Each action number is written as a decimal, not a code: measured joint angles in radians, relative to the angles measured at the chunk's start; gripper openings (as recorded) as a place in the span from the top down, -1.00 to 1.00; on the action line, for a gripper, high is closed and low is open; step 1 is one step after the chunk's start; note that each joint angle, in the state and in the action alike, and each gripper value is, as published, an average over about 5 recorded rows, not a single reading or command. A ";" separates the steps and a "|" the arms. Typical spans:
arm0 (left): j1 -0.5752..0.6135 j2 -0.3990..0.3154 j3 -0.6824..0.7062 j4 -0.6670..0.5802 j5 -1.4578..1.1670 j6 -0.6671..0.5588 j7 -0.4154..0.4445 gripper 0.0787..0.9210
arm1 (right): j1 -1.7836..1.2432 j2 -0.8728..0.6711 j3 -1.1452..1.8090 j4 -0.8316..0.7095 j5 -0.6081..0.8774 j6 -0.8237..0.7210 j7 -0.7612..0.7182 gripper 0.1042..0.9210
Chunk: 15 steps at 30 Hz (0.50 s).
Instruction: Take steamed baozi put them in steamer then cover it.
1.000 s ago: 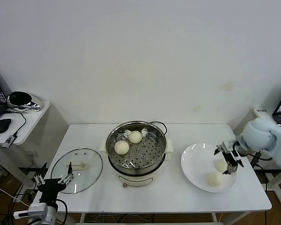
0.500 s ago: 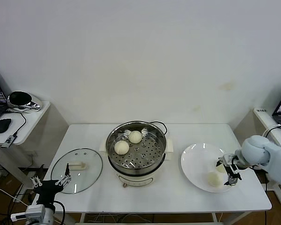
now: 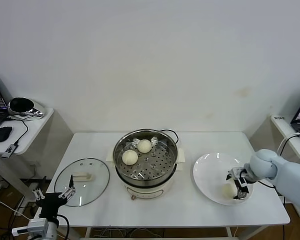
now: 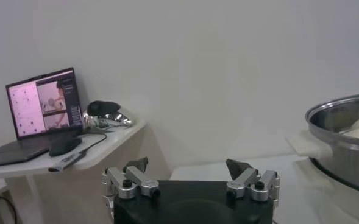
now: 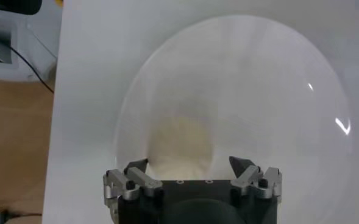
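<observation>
The steamer [image 3: 146, 170] stands mid-table with two baozi [image 3: 144, 146] [image 3: 130, 157] on its perforated tray. My right gripper [image 3: 238, 184] is low over the white plate [image 3: 206, 172], open. In the right wrist view the gripper [image 5: 188, 163] has its fingers spread on either side of a baozi [image 5: 180, 143] lying on the plate [image 5: 277, 85]. In the head view one baozi [image 3: 228, 190] shows beside the gripper; I see no second one on the plate. The cover [image 3: 82, 181] lies flat on the table at the left. My left gripper [image 3: 54, 196] is open and empty by the table's front left corner.
A side table [image 3: 20, 127] with a laptop, mouse and headset stands at the far left, also in the left wrist view [image 4: 75, 152]. The steamer's rim [image 4: 344, 131] shows in that view. A power cable runs behind the steamer. The wall is close behind the table.
My right gripper has come down and slightly left onto the plate, over the baozi there. My left gripper has stayed at the table's front corner.
</observation>
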 measured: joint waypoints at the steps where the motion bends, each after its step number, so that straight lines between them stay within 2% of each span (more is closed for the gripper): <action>1: 0.000 0.000 0.000 0.000 0.000 0.000 0.000 -0.77 | -0.002 0.001 0.002 -0.002 -0.001 -0.001 -0.001 -0.64; 9: 0.000 -0.001 0.001 0.000 0.000 0.000 0.000 -0.77 | -0.001 0.009 0.010 -0.017 0.001 -0.004 -0.006 -0.23; 15: 0.001 -0.003 0.001 -0.004 0.000 -0.001 0.000 -0.77 | 0.021 0.003 0.007 -0.010 0.018 -0.006 -0.022 -0.12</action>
